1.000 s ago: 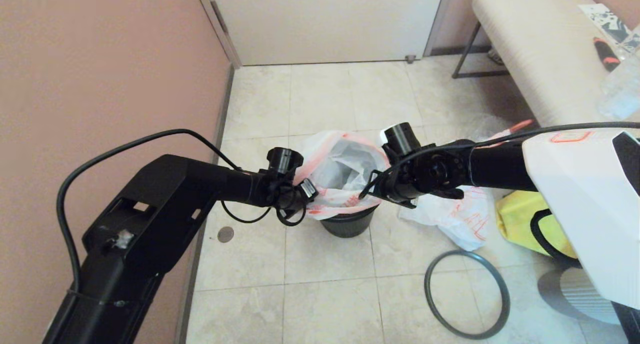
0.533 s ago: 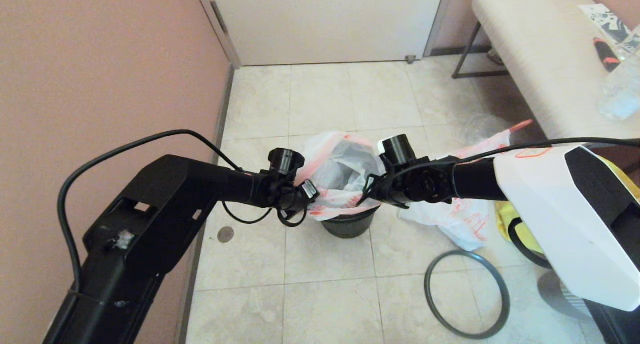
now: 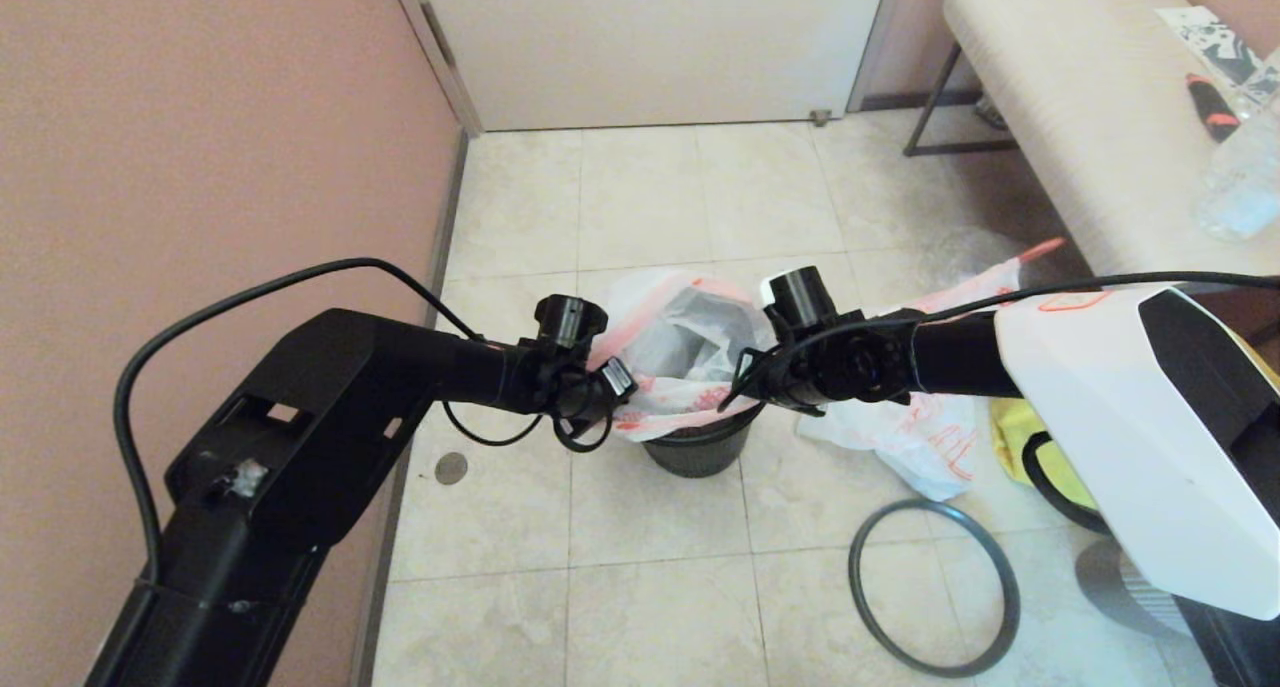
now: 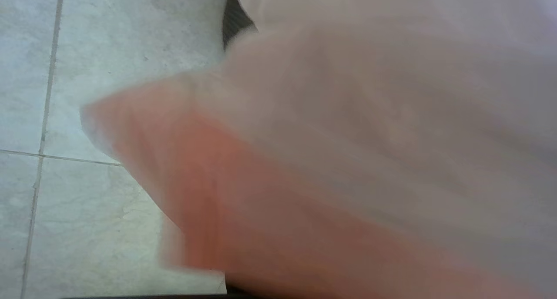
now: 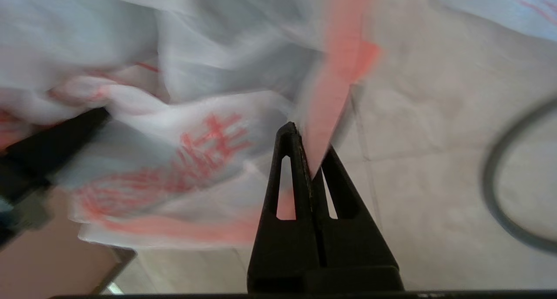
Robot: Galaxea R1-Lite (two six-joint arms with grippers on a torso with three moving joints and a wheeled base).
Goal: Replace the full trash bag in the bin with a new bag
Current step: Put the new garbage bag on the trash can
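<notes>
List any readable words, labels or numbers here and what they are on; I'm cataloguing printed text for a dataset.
None can be read for certain.
Red characters on the thin white plastic bag in the small round black plastic bin: blurred, illegible.
Red print on the lumpy white plastic sack on the tiled floor: too small to read.
Black-and-white printed sheet on the cream bench: no legible text.

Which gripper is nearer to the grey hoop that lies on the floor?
Right. The right gripper pinches the new bag at the bin's side facing the hoop; the left gripper is at the far side.
</notes>
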